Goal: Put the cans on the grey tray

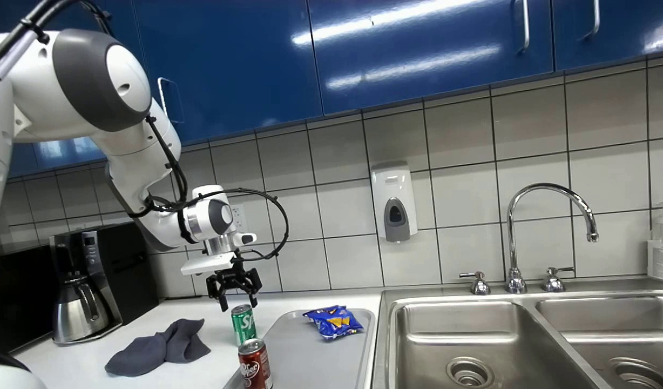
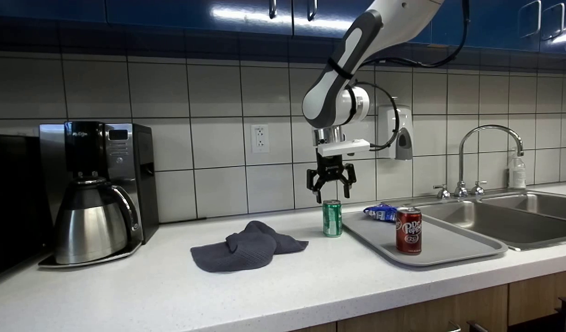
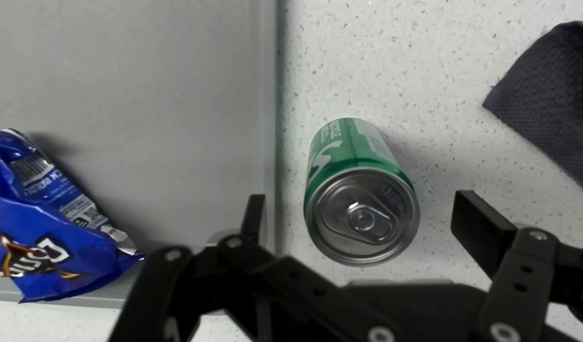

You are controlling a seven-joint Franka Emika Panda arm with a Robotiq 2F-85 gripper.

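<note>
A green can (image 1: 244, 325) stands upright on the white counter beside the grey tray's left edge; it also shows in an exterior view (image 2: 332, 219) and the wrist view (image 3: 351, 147). A red can (image 2: 409, 233) stands upright on the grey tray (image 2: 453, 240) near its front left corner; it also shows in an exterior view (image 1: 255, 364) but is out of the wrist view. My gripper (image 2: 333, 197) is open and empty, pointing down right above the green can. In the wrist view the fingers (image 3: 361, 206) lie to either side of its lid, apart from it.
A blue snack bag (image 3: 49, 242) lies on the tray's back part. A dark grey cloth (image 2: 248, 249) lies on the counter left of the green can. A coffee maker (image 2: 96, 198) stands farther left. A steel sink (image 1: 461, 335) with a faucet (image 1: 547, 186) adjoins the tray's right side.
</note>
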